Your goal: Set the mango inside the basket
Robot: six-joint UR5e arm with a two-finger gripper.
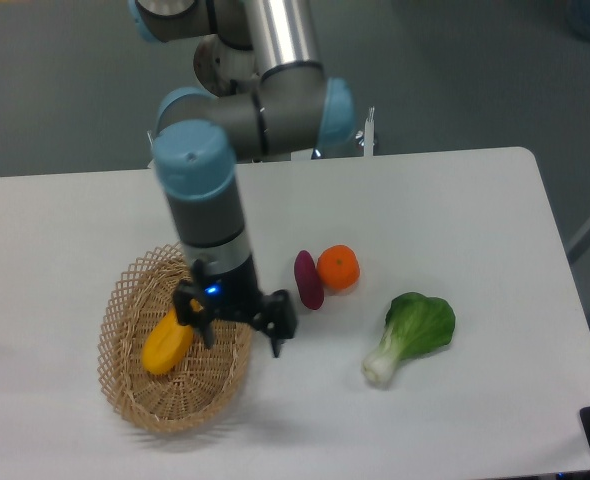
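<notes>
Desk (455, 200): white top with rounded corners, grey floor behind it.
Orange (338, 267): round, lying near the middle of the desk.
Eggplant (308, 279): purple and oblong, lying lengthwise just left of the orange, touching it or very nearly.
Bok choy (411, 334): right of the orange and nearer the front edge, well apart from it; green leaves point up and right, the white stem end points down and left.
</notes>
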